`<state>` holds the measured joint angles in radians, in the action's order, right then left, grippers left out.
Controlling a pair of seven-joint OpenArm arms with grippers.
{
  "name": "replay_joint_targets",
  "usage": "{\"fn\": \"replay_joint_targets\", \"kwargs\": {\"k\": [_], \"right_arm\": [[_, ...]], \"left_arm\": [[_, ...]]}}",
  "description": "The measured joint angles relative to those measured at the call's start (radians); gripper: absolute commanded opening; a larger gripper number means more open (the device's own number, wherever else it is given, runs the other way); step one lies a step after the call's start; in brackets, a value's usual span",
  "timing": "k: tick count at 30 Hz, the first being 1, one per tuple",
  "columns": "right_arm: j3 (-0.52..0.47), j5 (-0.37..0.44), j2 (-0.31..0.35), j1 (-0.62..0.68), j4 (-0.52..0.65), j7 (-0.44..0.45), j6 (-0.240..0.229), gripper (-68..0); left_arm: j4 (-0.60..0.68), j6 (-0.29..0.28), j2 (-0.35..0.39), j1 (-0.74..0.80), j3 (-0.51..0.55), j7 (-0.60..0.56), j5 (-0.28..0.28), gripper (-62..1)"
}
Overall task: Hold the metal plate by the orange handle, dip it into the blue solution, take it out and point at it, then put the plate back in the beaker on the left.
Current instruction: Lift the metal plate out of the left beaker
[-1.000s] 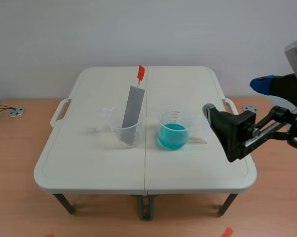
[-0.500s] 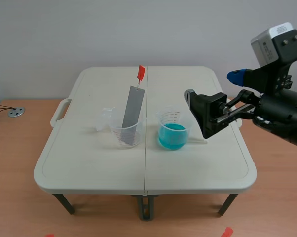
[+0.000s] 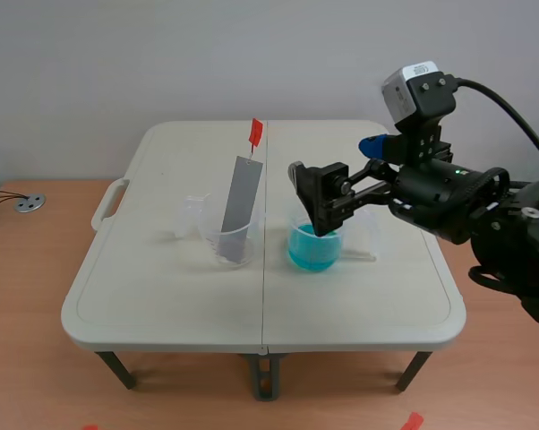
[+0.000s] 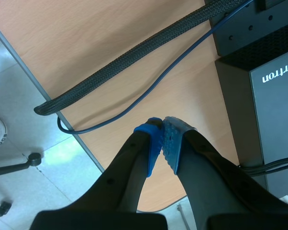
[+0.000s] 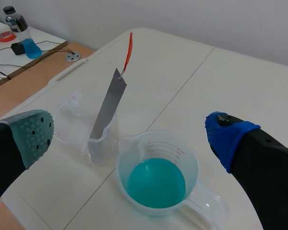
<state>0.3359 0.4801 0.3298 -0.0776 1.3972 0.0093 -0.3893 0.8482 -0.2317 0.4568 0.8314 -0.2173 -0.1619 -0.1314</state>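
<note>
Right claw [image 3: 312, 199], spread wide and empty, had swung in above the blue solution [image 3: 313, 248], closing on the still-ungrasped orange handle [image 3: 256, 133] of the metal plate [image 3: 240, 197].

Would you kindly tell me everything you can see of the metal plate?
The metal plate is a long, narrow, flat strip of dull grey metal. A small orange handle is fixed to its upper end. It stands tilted in the clear beaker on the left, with its lower end inside and seemingly leaning on the rim. Nothing else touches it.
</note>
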Motion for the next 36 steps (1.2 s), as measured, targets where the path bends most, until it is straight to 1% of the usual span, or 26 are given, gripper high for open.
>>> {"fn": "replay_joint_targets", "kwargs": {"k": [11, 23, 28, 36], "right_arm": [[0.098, -0.008, -0.076, -0.176, -0.18, -0.002, 0.0, -1.2], [0.154, -0.016, -0.169, -0.352, -0.365, -0.024, 0.0, -1.2], [0.208, -0.021, -0.203, -0.427, -0.444, -0.042, 0.0, -1.2], [0.222, -0.036, -0.28, -0.531, -0.638, -0.046, 0.0, -1.2]], "left_arm": [[0.0, 0.003, 0.0, -0.012, 0.0, 0.0, 0.0, -59.2], [0.0, 0.003, 0.0, -0.017, 0.0, 0.0, 0.0, -59.2], [0.0, 0.003, 0.0, -0.017, 0.0, 0.0, 0.0, -59.2], [0.0, 0.003, 0.0, -0.017, 0.0, 0.0, 0.0, -59.2]]}}
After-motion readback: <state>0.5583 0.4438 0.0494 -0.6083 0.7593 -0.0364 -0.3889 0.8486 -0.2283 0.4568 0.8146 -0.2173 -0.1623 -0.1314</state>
